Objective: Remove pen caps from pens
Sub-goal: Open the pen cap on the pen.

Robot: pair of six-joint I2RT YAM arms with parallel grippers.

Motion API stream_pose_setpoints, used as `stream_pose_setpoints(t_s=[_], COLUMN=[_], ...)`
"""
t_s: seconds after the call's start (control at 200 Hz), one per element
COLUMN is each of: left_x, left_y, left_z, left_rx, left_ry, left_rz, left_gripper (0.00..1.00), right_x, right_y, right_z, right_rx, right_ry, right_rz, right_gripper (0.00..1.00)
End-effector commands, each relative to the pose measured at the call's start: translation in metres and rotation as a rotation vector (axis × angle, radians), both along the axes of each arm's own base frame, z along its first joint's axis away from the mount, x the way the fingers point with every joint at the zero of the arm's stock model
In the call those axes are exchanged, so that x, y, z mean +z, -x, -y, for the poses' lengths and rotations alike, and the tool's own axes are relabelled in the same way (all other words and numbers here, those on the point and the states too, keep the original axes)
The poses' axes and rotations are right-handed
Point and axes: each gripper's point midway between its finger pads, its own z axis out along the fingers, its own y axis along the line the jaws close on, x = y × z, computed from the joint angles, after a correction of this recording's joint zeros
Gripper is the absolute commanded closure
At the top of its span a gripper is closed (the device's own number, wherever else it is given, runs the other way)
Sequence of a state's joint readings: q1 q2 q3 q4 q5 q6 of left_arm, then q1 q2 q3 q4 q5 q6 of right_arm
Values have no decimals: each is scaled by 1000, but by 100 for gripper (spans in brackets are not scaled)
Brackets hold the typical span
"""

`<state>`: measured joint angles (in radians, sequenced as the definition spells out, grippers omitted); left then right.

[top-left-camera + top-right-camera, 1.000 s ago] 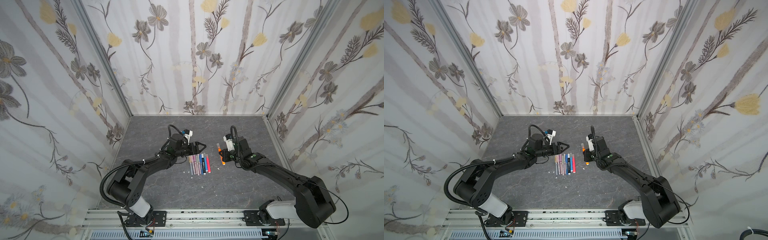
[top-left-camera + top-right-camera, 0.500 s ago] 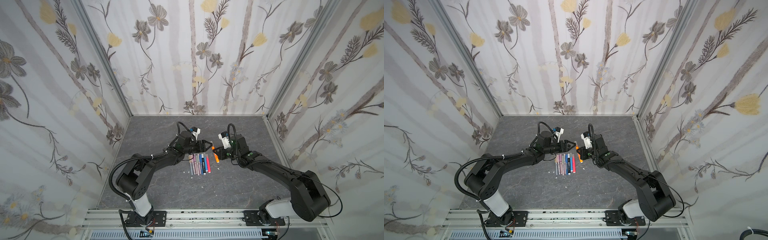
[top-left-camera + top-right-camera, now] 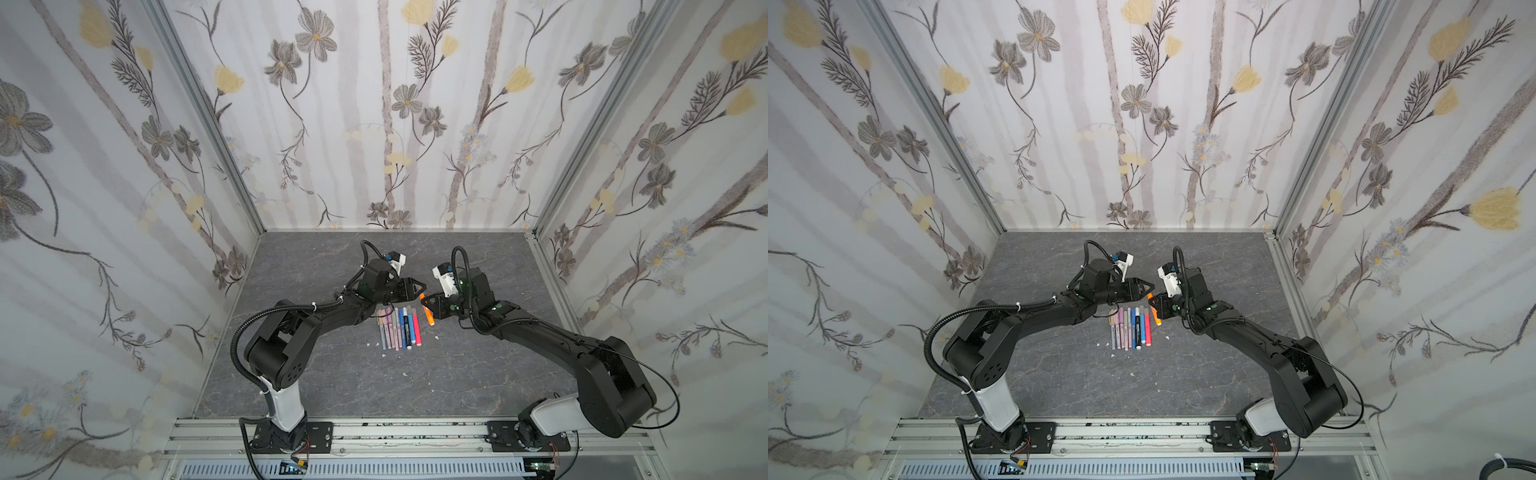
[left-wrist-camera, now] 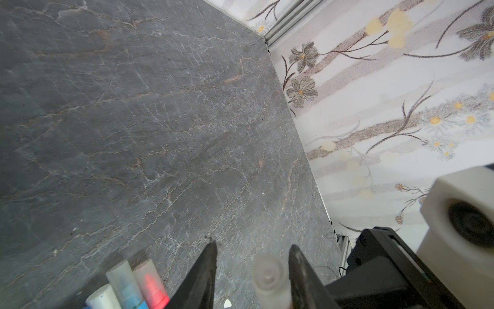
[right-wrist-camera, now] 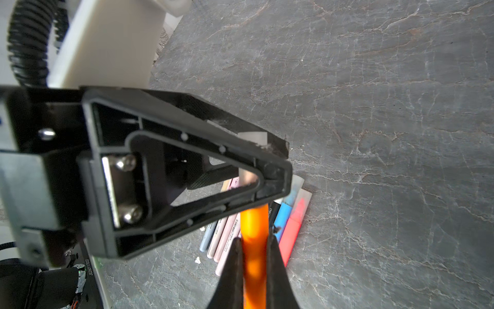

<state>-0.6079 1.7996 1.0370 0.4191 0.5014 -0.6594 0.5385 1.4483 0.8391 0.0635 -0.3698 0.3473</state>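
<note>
Here the two arms meet over the grey table (image 3: pixel 332 374), a little to the far side of its middle. The right hand (image 3: pixel 428 308) is clamped on an orange pen (image 3: pixel 429 326), gripping the barrel partway along. In the right wrist view both fingers (image 5: pixel 231 270) press against the orange barrel with no gap. The pen is held above the table. Its near end hangs just right of the row's far end, and its far end reaches the left hand (image 3: pixel 420 286).

That far end carries a frosted, see-through cap (image 4: pixel 270 275), which sits between the left hand's jaws. The jaws stand apart. In the left wrist view one finger (image 4: pixel 302 273) lies against the side of the cap, while a strip of table shows between the cap and the other finger. The cap is on the pen and not clamped.

Just on the near side of the two hands, a row of pens (image 3: pixel 399 330) lies flat on the table. They lie side by side and close together, each running near to far. From left to right they read as grey, pale pinks and purples, dark blue, black, light blue and red. The light blue pen (image 4: pixel 124 282) and the red pen (image 4: pixel 151 283) show frosted caps on their far ends. A few small white bits (image 3: pixel 405 375) lie on the table around the row.
</note>
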Motion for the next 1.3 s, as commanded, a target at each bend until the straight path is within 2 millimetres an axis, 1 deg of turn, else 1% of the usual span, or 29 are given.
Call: stream_pose_setpoints(t_s=[0.0, 0.135, 0.19, 0.23, 0.4, 0.49, 0.624, 0.664, 0.699, 0.779, 0.839, 0.939, 1.019, 1.129, 1.159, 1.209, 1.294], left_x=[3, 2, 2, 1, 3, 7, 13, 15, 15, 15, 14, 13, 13, 15, 16, 18, 17], left_y=[-6, -5, -4, -5, -3, -1, 2, 2, 3, 3, 4, 5, 6, 6, 5, 4, 1], left_z=[-4, -4, -3, -3, -3, -1, 3, 4, 4, 4, 5, 4, 5, 4, 3, 2, -2], left_rx=[24, 21, 17, 18, 12, 7, -14, -18, -20, -23, -25, -28, -32, -28, -24, -13, 3], left_ry=[-28, -27, -25, -27, -16, 2, 48, 57, 61, 60, 58, 57, 58, 59, 56, 47, 28], left_rz=[33, 31, 31, 29, 26, 25, 13, 11, 9, 10, 7, 3, 2, 7, 9, 17, 25], left_gripper=[62, 67, 73, 74, 76, 80, 80, 82, 81, 88, 91, 100, 100, 100, 100, 100, 100], right_x=[7, 9, 9, 9, 9, 7, 5, 5, 4, 5, 6, 8, 7, 6, 7, 8, 6], right_y=[-3, -4, -4, -4, -5, -5, -8, -8, -9, -11, -11, -13, -13, -10, -8, -6, -3], right_z=[-5, -7, -6, -7, -6, -6, -6, -7, -7, -7, -7, -6, -6, -9, -10, -11, -13], right_rx=[13, 13, 11, 12, 6, 4, -7, -8, -10, -14, -18, -23, -24, -6, 2, 15, 28], right_ry=[-27, -33, -35, -34, -35, -35, -33, -33, -32, -34, -37, -39, -38, -52, -62, -76, -87], right_rz=[23, 27, 27, 26, 28, 27, 31, 31, 33, 38, 44, 48, 48, 45, 47, 47, 44], right_gripper=[100, 100, 100, 100, 100, 100, 100, 100, 100, 100, 100, 100, 100, 77, 72, 67, 63])
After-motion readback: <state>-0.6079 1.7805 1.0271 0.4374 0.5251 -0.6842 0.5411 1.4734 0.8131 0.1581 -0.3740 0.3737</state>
